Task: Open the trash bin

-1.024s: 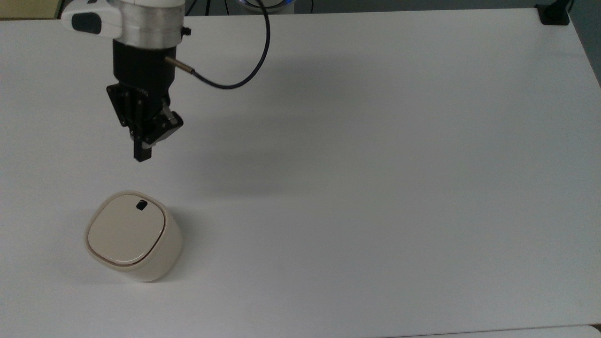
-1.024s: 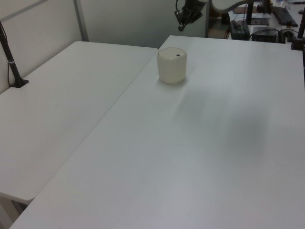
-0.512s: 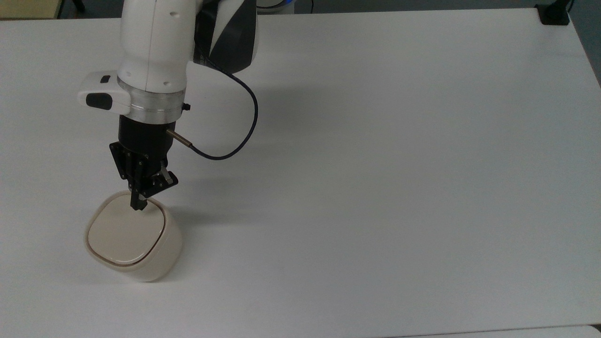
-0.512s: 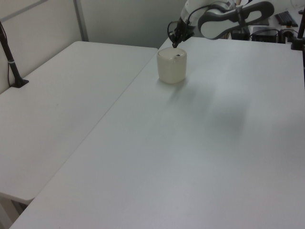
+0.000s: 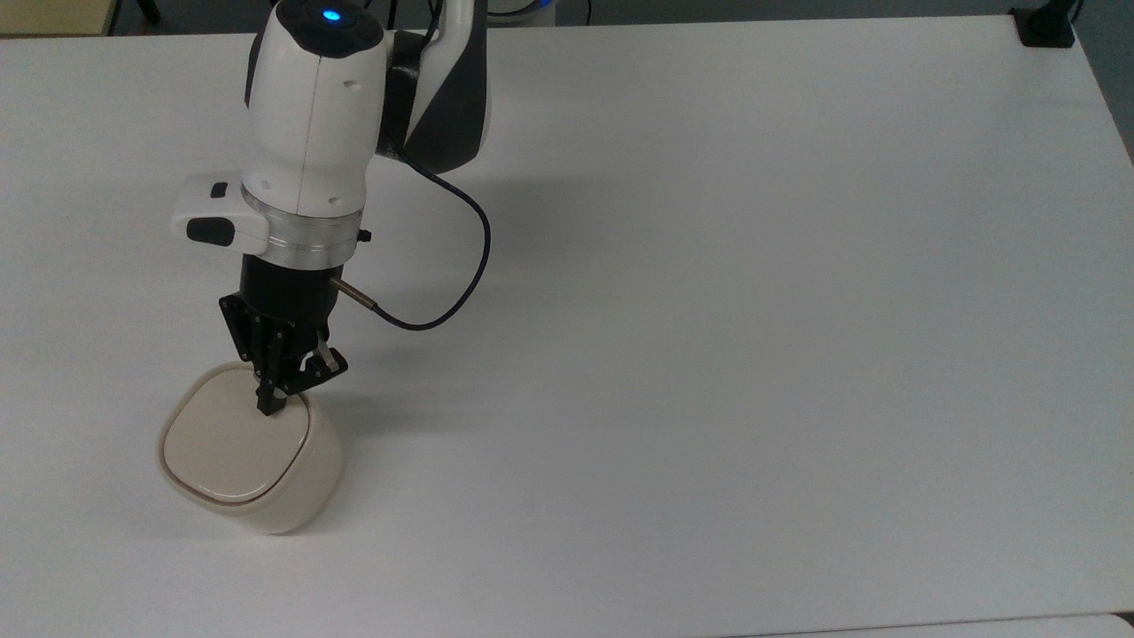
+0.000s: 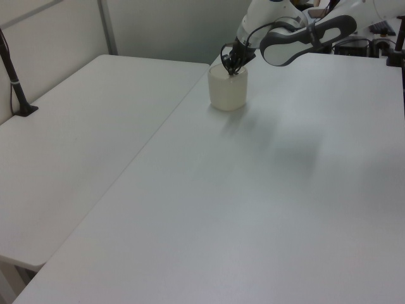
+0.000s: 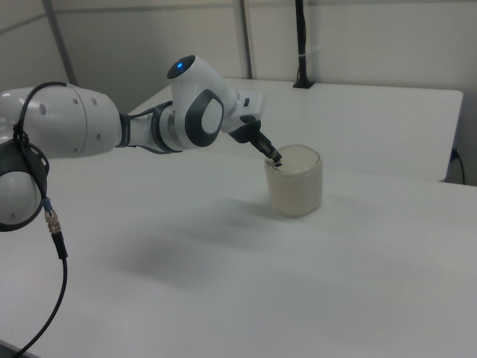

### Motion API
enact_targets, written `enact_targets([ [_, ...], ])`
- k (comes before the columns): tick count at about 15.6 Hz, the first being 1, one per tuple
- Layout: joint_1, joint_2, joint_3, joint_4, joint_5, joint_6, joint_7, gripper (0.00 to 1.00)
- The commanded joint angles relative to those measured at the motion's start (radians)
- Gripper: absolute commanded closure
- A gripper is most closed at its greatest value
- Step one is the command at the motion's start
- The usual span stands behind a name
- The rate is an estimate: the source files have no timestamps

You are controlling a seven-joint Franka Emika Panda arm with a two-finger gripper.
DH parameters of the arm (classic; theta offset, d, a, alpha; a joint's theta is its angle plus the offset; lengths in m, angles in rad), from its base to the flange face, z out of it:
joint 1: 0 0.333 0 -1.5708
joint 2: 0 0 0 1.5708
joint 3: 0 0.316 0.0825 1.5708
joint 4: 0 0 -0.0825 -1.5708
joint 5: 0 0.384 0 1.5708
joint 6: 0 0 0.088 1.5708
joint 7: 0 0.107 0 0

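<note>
Trash bin point(image 5: 251, 461), small cream-beige, sits upright on white table point(image 5: 709, 310), near the top view's lower left corner. Lid point(image 5: 232, 436) looks flat and closed, thin brown rim line visible.

Change vs approx. 1 s ago: gripper point(image 5: 268, 409) hung well above and beyond bin, lid's black button in plain sight. Half a sec ago it had dropped to the lid edge nearest the arm. Now the tip is pressed at or on that same spot, button hidden under it in the top view. Fingers appear pinched together into one narrow point, holding nothing. In the right view, tip point(image 7: 275, 157) meets the lid's near-arm edge; in the left view, gripper point(image 6: 232, 68) is at bin point(image 6: 228, 87) top.

Judgement: this is the press step; lid hasn't sprung up yet, so task isn't done. Release or a firmer push likely needed.

Orientation: bin's long axis runs vertical, body standing on its base, opening facing up. Button side points toward the arm; the opposite lid edge, probably the hinge, points away from it.
</note>
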Motion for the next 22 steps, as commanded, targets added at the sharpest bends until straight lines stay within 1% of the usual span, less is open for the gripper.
enact_targets([
  [1,0.015,0.008,-0.02,-0.009,-0.033,0.014,0.026,1.0],
  [5,0.017,0.008,-0.02,-0.032,-0.076,0.014,0.026,1.0],
  [8,0.017,0.008,-0.02,-0.047,-0.081,0.014,0.026,1.0],
  [10,0.011,-0.012,-0.018,-0.041,-0.063,0.009,0.029,1.0],
  [14,0.011,-0.119,-0.018,-0.039,-0.008,-0.018,0.026,1.0],
  [18,0.022,-0.237,0.001,-0.042,0.023,-0.182,0.026,0.99],
  [20,0.023,-0.3,0.041,-0.047,0.029,-0.282,0.025,0.98],
  [22,0.025,-0.366,0.081,-0.073,0.029,-0.386,0.022,0.92],
])
